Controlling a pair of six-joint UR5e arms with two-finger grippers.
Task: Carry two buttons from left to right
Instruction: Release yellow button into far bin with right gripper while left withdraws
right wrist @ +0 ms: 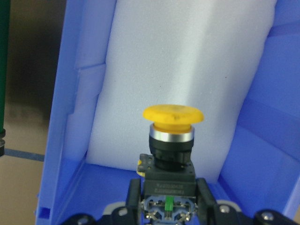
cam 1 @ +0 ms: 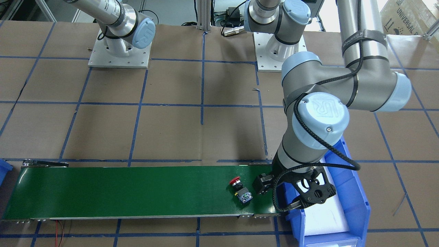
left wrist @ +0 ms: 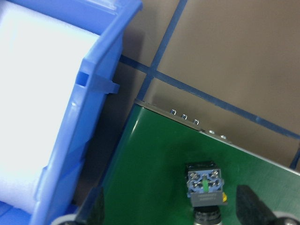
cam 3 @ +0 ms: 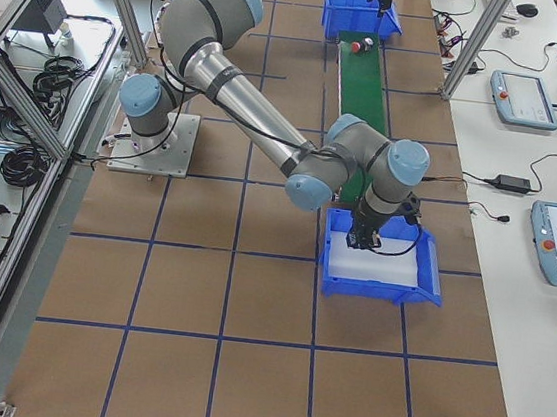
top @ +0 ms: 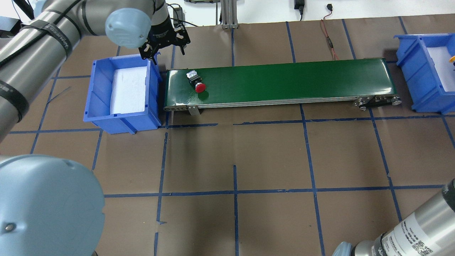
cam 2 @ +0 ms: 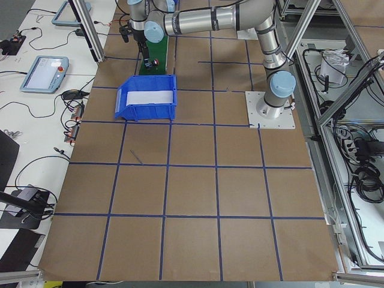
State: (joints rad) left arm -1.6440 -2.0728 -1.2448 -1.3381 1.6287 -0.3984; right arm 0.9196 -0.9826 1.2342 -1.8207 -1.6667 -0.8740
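The red-capped button (top: 196, 81) lies on its side at the left end of the green conveyor belt (top: 284, 80); it also shows in the front view (cam 1: 240, 190). My left gripper (top: 165, 48) is open and empty above that end of the belt. In the left wrist view the button's contact block (left wrist: 205, 187) sits between the spread fingertips (left wrist: 253, 211). My right gripper (right wrist: 168, 197) is shut on the contact block of the yellow-capped button (right wrist: 172, 136). It holds the button on its side over the white foam (right wrist: 187, 61) in the right blue bin (right wrist: 262, 140).
A blue bin (top: 96, 92) with a white foam liner stands against the belt's left end, under my left arm. The right blue bin (top: 419, 71) stands past the belt's right end. Brown paper with blue tape lines covers the table.
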